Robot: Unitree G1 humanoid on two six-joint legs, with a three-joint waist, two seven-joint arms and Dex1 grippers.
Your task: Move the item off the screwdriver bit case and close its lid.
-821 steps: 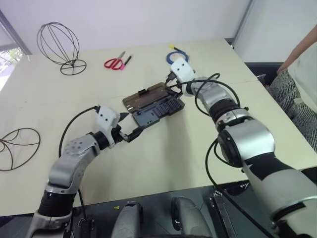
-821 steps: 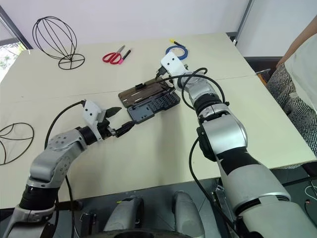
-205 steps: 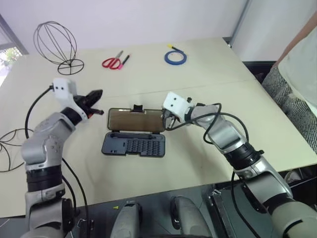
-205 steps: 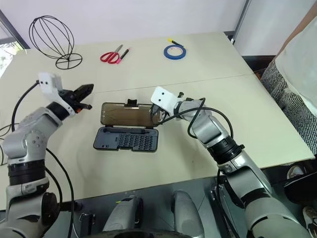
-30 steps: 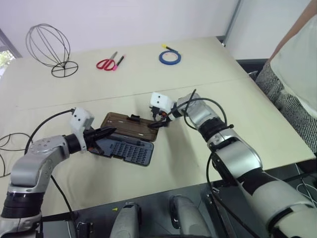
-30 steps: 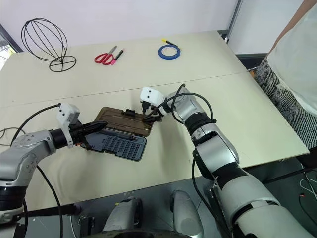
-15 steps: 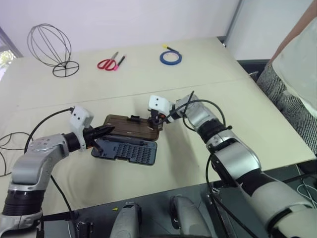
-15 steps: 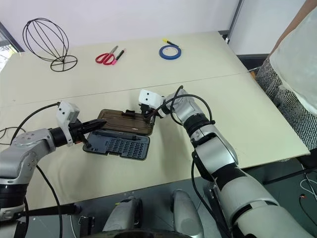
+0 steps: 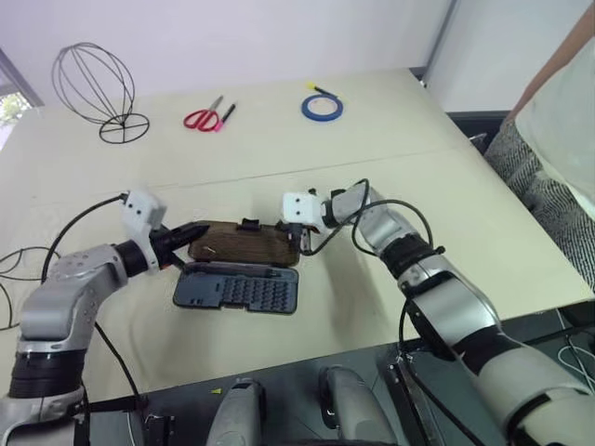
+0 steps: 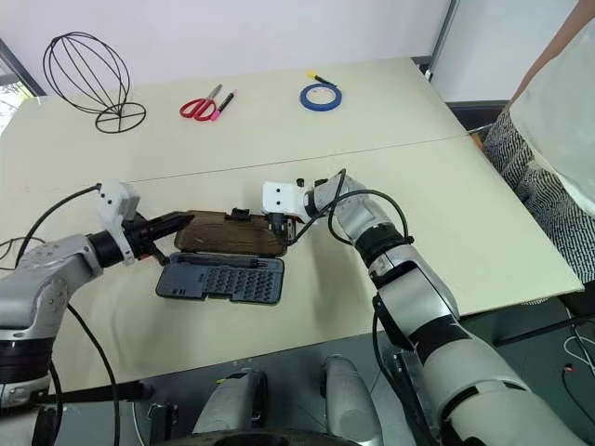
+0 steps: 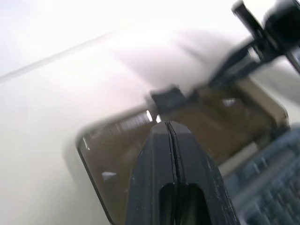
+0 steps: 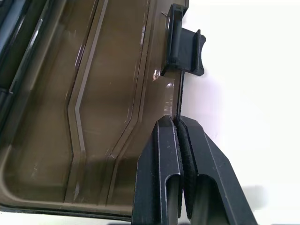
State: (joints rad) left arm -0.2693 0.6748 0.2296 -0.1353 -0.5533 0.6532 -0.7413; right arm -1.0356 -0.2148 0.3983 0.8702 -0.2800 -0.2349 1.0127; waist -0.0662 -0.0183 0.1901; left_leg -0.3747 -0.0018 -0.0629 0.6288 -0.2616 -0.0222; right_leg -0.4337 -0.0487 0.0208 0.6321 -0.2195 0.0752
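The dark grey screwdriver bit case [image 9: 237, 290] lies open at the table's middle, rows of bits showing. Its brown tinted lid [image 9: 244, 243] lies flat on the table behind the base. My right gripper [image 12: 177, 123] is shut on the lid's long free edge, just beside the black latch [image 12: 185, 47]. My left gripper [image 9: 198, 229] is shut with nothing in it, its tip at the lid's left end. Two wire frames like the item are off the case: one [image 9: 96, 82] upright at the back left, one [image 9: 14, 269] lying at the left edge.
Red scissors [image 9: 206, 118] and a marker [image 9: 228, 111] lie at the back of the table, with a blue tape ring [image 9: 321, 106] to their right. A person [image 9: 558, 121] stands beyond the table's right side.
My right gripper has shut on the lid's edge. The case has swung square to me. My left gripper moved to the lid's left end.
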